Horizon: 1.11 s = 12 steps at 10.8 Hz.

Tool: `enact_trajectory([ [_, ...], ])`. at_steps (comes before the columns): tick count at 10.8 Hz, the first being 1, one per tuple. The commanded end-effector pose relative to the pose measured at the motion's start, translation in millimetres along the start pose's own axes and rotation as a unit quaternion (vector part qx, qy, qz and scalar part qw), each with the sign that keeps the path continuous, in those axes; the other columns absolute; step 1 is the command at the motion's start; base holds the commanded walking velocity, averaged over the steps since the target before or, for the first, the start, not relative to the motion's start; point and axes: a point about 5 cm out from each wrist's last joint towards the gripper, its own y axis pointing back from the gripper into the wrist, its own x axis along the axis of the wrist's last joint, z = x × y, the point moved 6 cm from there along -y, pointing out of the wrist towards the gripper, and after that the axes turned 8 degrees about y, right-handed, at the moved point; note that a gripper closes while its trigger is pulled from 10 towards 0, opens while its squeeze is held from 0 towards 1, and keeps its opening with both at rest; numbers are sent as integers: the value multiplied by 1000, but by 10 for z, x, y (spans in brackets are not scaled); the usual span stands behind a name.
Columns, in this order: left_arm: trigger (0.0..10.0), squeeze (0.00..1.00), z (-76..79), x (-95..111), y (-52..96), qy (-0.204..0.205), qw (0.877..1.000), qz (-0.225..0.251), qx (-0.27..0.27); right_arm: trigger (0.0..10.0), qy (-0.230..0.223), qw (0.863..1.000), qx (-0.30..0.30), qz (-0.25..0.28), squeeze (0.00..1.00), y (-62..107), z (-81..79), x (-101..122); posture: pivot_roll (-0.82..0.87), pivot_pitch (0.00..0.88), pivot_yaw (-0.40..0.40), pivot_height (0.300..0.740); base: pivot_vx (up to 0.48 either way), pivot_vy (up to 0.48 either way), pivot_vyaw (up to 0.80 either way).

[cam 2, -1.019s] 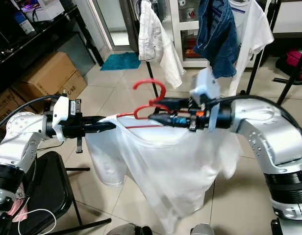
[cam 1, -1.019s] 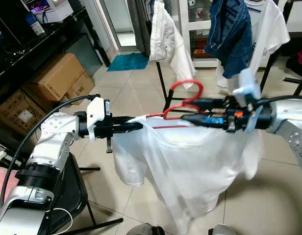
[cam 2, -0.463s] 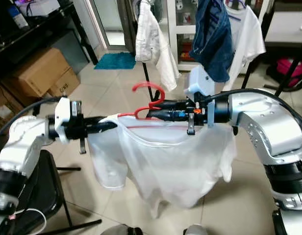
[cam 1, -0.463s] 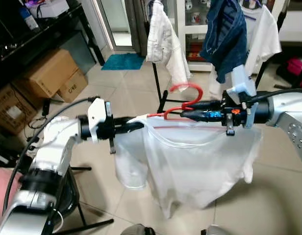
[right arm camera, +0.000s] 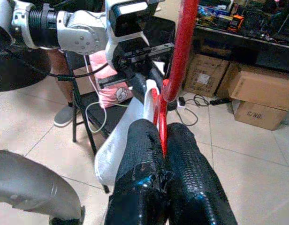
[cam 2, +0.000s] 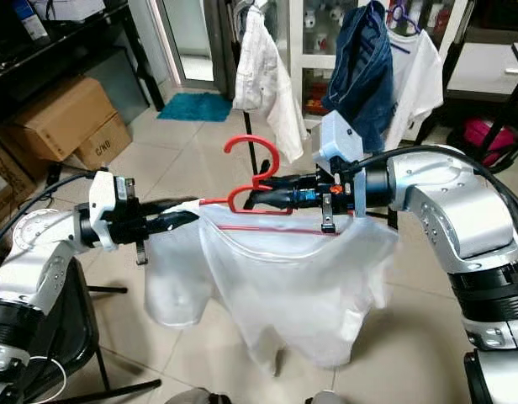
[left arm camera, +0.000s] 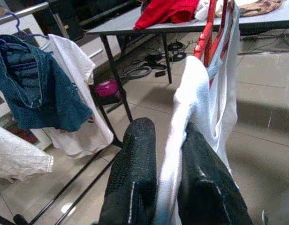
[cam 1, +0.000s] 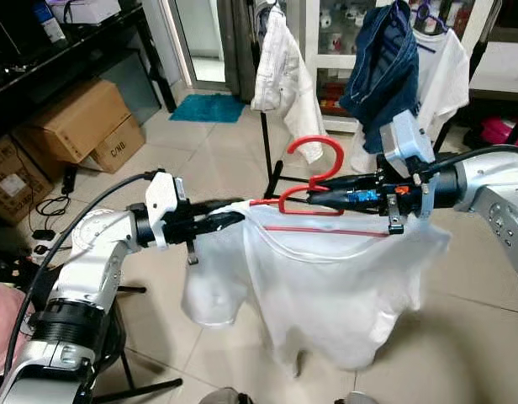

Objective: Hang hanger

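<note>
Hanger [cam 1: 305, 172]: red, carrying a white shirt [cam 1: 335, 286], held over open tiled floor [cam 1: 461, 337].
Right gripper [cam 1: 314, 195]: closed on the hanger's neck.
Left gripper [cam 1: 234, 217]: pinching the shirt's shoulder.
Rack [cam 1: 267, 151]: behind, draped with clothes.

Red hanger [cam 1: 314, 172] nearer the clothes rack [cam 1: 267, 126].

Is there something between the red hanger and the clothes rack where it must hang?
Nothing visible on the floor between. The red hanger is held up before the rack; hung jeans and shirts crowd its top.
</note>
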Motion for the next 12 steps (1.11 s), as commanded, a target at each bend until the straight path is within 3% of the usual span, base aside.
enact_trajectory([
  [1, 10000, 1000, -39, 90, 53, -10, 1000, 11, 11, 0, -1, 1000, 13, 5, 0, -34, -42, 9, -160, 19, 138, 740, 0, 0, 0],
  [3, 10000, 1000, -38, 143, 56, -12, 1000, 10, 3, 0, -24, 1000, 12, -12, 0, -18, -129, -115, -159, 33, 147, 740, 0, 0, 0],
  [4, 10000, 0, 47, 69, 58, 6, 1000, -20, -23, 0, -38, 999, 11, -30, 0, 43, -180, -225, -159, 50, 144, 740, 0, 0, 0],
  [7, 10000, 0, 92, -67, 190, -1, 999, -50, -12, 0, -61, 997, 8, -47, 0, 142, -262, -312, -168, 79, 144, 740, 0, 0, 0],
  [9, 10000, 0, 123, 180, 170, 49, 999, 9, -7, 0, -87, 993, -15, -77, 0, 261, -323, -513, -166, 72, 136, 740, 0, 0, 0],
  [10, 10000, 0, 63, 240, 168, 47, 999, 22, 7, 0, -98, 992, -25, -75, 0, 267, -338, -542, -160, 83, 116, 740, 0, 0, 0],
  [11, 10000, 0, -113, 289, 218, 65, 995, 34, 61, 0, -106, 991, -47, -67, 0, 218, -326, -574, -158, 80, 129, 740, 0, 0, 0],
  [12, 10000, 0, -134, 273, 246, 67, 993, 25, 90, 0, -111, 987, -93, -65, 0, 181, -277, -660, -152, 75, 136, 740, 0, 0, 0],
])
